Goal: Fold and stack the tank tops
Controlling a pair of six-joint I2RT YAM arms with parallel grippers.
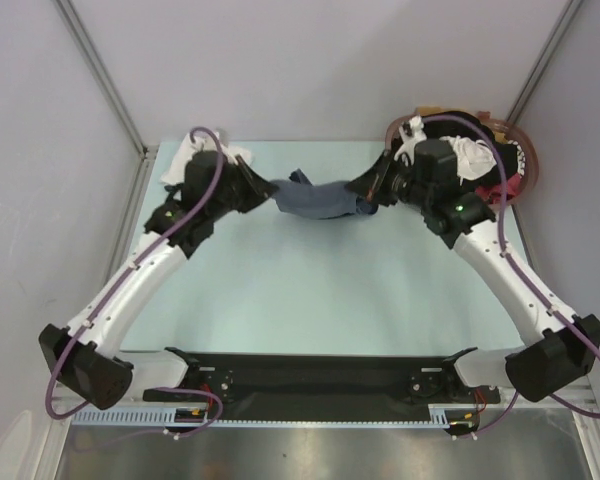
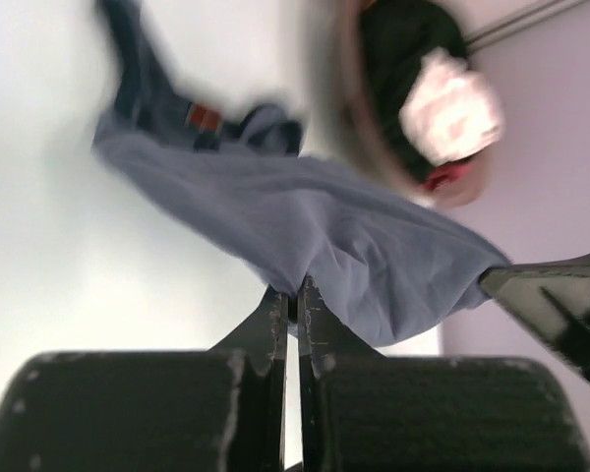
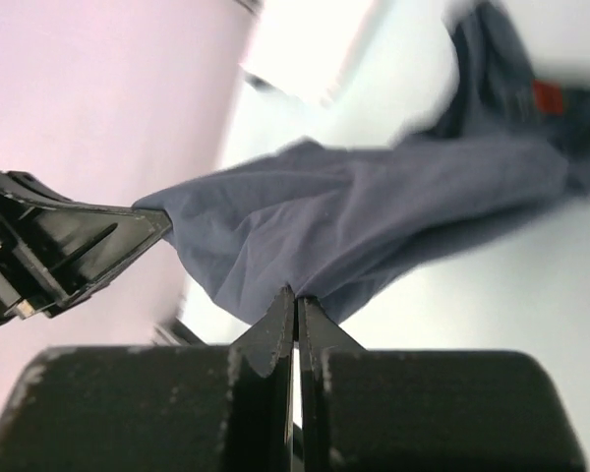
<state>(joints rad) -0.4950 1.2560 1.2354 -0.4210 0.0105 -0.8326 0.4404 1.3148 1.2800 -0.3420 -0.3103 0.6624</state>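
left wrist: left hand (image 2: 295,290) pinched tight on slate grey-blue cloth tank top (image 2: 324,226) edge. right wrist: right hand (image 3: 296,295) clamped on opposite edge. top: it's strung between both over far-centre pale worktop (image 1: 310,290). looks like spreading step; next probably lay flat.

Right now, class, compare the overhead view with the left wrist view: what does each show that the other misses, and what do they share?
Only the overhead view: a white garment lying at the table's far left corner.
Only the left wrist view: a small red label on the grey-blue top, and a close look at the left gripper pinched shut on its edge.
Both: that top stretched between the left gripper and the right gripper, plus the basket of clothes.
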